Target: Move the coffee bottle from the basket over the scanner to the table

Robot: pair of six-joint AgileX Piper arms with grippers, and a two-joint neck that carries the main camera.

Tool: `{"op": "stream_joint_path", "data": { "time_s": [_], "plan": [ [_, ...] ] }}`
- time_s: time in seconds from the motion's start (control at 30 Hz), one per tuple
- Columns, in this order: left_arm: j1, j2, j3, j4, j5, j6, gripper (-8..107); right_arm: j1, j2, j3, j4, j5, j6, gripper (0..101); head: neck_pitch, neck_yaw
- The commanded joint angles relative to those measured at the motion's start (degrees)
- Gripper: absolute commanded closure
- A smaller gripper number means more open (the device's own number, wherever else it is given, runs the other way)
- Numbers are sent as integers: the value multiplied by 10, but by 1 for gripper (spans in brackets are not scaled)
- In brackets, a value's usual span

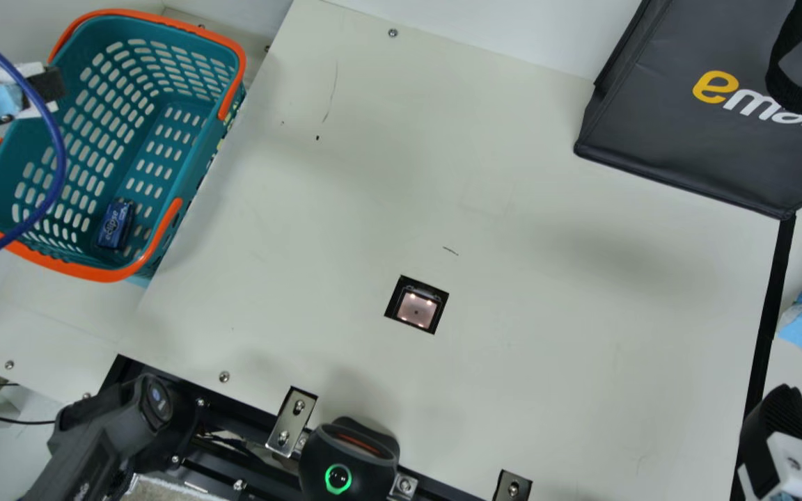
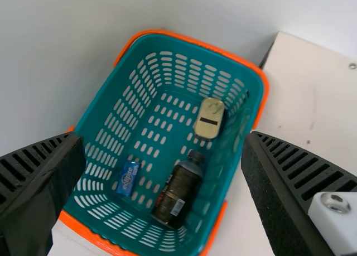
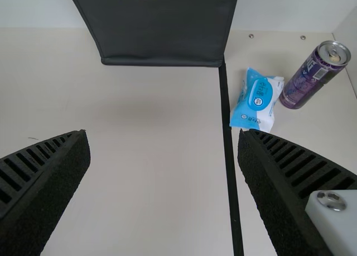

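Observation:
In the main view my left gripper (image 1: 49, 85) is at the far left, over the outer side of the teal basket (image 1: 198, 149). The left wrist view has the left gripper (image 2: 164, 178) open, its fingers wide apart above the basket (image 2: 229, 172). Inside lies the dark coffee bottle (image 2: 177, 196) on its side, held by nothing. The scanner (image 1: 417, 309) sits in a square cutout of the table (image 1: 547, 334). My right gripper (image 1: 777, 417) is at the main view's lower right; in the right wrist view the right gripper (image 3: 164, 183) stands open and empty over the table.
The basket also holds a blue box (image 2: 128, 178) and a pale yellow item (image 2: 209, 118). A black bag (image 1: 693, 139) stands at the back right. A blue-white packet (image 3: 258, 100) and a purple can (image 3: 313, 76) are at the right. A blue cable (image 1: 61, 149) crosses before the basket.

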Motion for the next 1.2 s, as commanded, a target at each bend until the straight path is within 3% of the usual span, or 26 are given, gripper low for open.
{"op": "stream_joint_path", "data": {
  "time_s": [0.0,0.37,1.17],
  "plan": [
    [12,18,3,-11,-2,47,9,0,0,0,0,0,0,6,-17,2],
    [8,113,17,-34,-37,127,9,0,0,0,0,0,0,6,-17,2],
    [-72,354,25,-19,-174,179,9,0,0,0,0,1,0,6,-17,2]
  ]
}}
